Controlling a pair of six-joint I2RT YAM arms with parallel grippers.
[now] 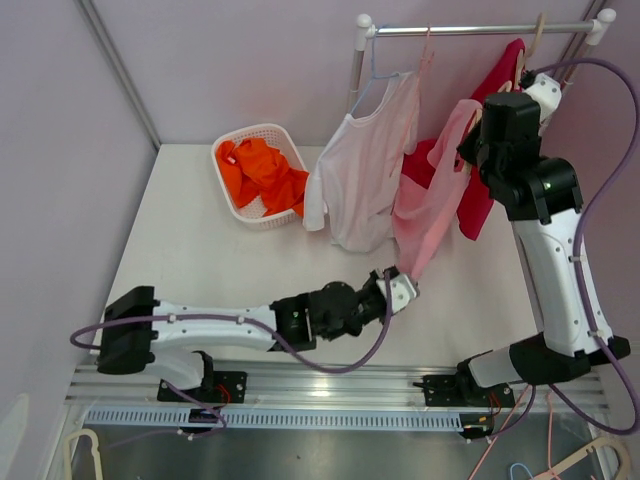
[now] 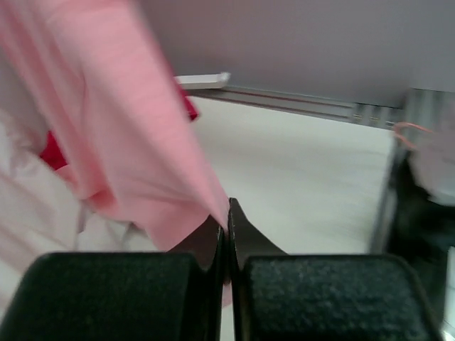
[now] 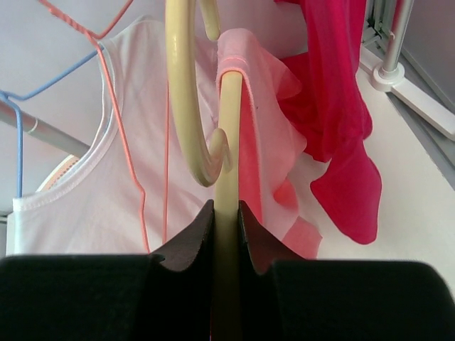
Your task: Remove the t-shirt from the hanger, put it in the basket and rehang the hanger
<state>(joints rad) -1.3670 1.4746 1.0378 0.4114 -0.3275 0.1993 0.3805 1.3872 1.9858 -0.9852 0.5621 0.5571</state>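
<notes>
A light pink t-shirt (image 1: 432, 195) hangs stretched from a cream hanger (image 3: 226, 142) down toward the table. My right gripper (image 1: 480, 120) is shut on the hanger's arm, its jaws tight around the cream bar (image 3: 226, 234), held up off the rail. My left gripper (image 1: 405, 285) is well above the table and shut on the pink shirt's bottom hem (image 2: 170, 177); the cloth runs up and left from the closed fingertips (image 2: 229, 217). The shirt's shoulder still drapes over the hanger's end (image 3: 245, 67).
A white short-sleeved shirt (image 1: 362, 175) hangs on a blue wire hanger from the rail (image 1: 480, 30). A red garment (image 1: 480, 190) hangs behind the pink one. A white basket (image 1: 258, 175) holding orange cloth sits at the back left of the table.
</notes>
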